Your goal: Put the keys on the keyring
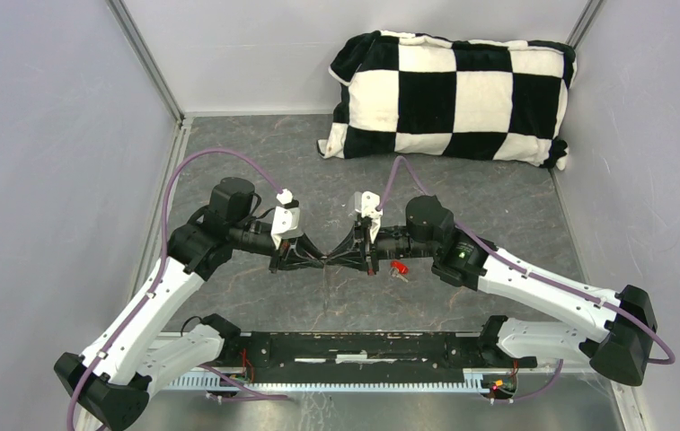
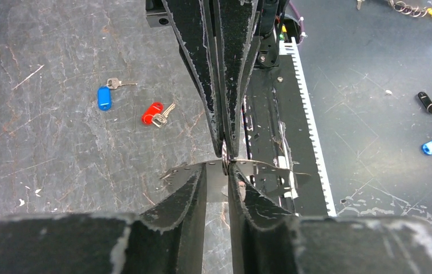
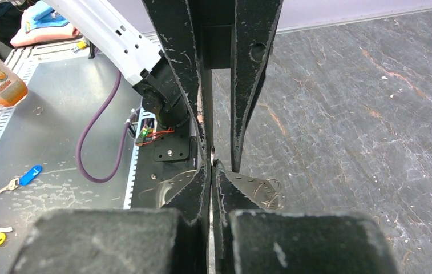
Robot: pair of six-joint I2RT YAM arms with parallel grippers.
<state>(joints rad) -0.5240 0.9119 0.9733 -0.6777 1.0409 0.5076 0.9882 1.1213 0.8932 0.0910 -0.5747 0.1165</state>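
The left tool point(image 2: 218, 168) and right tool point(image 3: 211, 165) meet tip to tip above the middle of the counter point(image 1: 462, 180), just ahead of the arm bases; the right tool's fingers are pressed together, pinching the keyring point(image 2: 225, 163), which shows only as a small metal ring seen edge-on at their tips; the left tool's fingers point(image 2: 190, 194) stand apart, one on each side of the right tool's tip; whether they touch the ring cannot be told.

The blue key point(image 2: 105, 97) and the red key point(image 2: 153, 113) lie flat on the counter, near each other but not touching, both clear of the ring; in the top view the red key lies just beside the right tool.

A checkered pillow point(image 1: 451, 97) lies at the far edge of the counter.
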